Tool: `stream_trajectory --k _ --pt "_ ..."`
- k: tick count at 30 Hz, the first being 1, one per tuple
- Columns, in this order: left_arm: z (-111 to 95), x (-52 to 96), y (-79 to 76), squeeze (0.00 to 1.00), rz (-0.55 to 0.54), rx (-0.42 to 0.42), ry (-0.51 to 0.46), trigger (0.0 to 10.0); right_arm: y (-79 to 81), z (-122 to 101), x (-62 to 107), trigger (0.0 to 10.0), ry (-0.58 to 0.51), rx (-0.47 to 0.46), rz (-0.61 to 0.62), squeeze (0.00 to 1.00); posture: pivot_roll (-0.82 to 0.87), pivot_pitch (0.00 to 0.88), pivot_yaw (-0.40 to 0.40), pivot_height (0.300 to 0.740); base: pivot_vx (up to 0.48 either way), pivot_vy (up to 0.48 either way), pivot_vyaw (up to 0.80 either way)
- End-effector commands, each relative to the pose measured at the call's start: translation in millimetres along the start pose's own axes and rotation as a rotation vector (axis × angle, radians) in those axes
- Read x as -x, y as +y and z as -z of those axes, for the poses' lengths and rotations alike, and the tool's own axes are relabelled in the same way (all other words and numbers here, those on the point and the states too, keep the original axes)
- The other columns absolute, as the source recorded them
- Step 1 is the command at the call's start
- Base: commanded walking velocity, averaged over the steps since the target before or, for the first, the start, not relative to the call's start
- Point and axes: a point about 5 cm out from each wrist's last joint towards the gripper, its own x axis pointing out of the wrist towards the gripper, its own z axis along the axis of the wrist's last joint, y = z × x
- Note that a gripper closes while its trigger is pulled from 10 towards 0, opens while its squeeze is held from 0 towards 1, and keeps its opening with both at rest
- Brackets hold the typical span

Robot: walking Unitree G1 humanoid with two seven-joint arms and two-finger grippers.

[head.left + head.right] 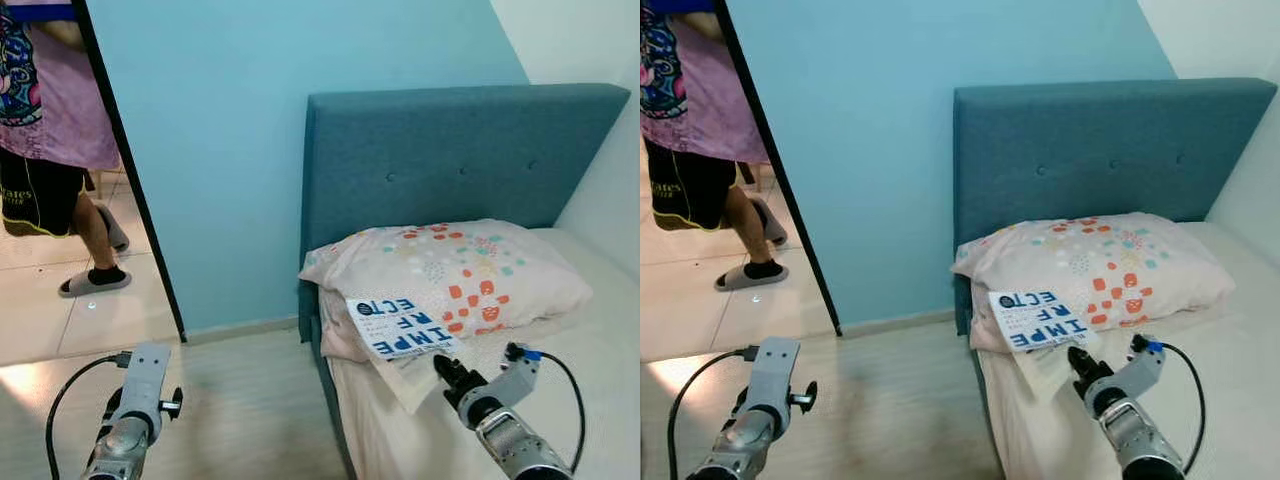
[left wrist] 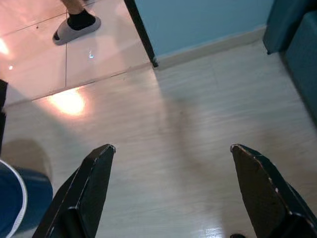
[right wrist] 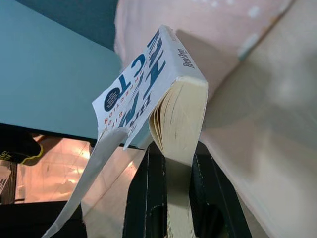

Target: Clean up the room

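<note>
My right hand [image 1: 447, 371] clamped on book [image 1: 402, 326] at pillow's [image 1: 450, 268] 7 o'clock, above bed [image 1: 590, 340]. Left hand [image 2: 173, 183] spread, idle over floor. I'd lift straight, keep grip deep; pages fanning, cover flap loose.

Light blue wall [image 1: 230, 150] behind a teal upholstered headboard [image 1: 450, 150] at right, pale wood-look floor [image 1: 240, 410] near, and a doorway at left opening onto glossy tiled floor [image 1: 60, 320] with glare.
</note>
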Motion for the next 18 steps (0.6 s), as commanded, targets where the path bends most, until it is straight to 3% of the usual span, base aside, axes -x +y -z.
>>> stream_trajectory --k 1,11,18 --pt "2.1 1.2 -4.8 0.00 0.008 0.006 -0.001 10.0 -4.5 -2.1 2.7 10.0 -0.021 -0.010 0.009 0.00 0.05 0.018 -0.028 0.630 0.000 0.000 0.00" --pt "13.5 6.1 -2.4 0.00 -0.008 0.019 0.024 10.0 -6.4 -1.7 2.8 10.0 -0.019 -0.019 0.016 0.00 0.05 0.051 -0.010 0.595 0.000 0.000 0.00" --pt "20.9 10.0 -2.5 0.00 0.009 -0.011 0.031 10.0 3.2 -16.7 -4.2 10.0 -0.068 -0.027 -0.010 0.00 0.07 0.084 0.003 0.565 0.000 0.000 0.00"
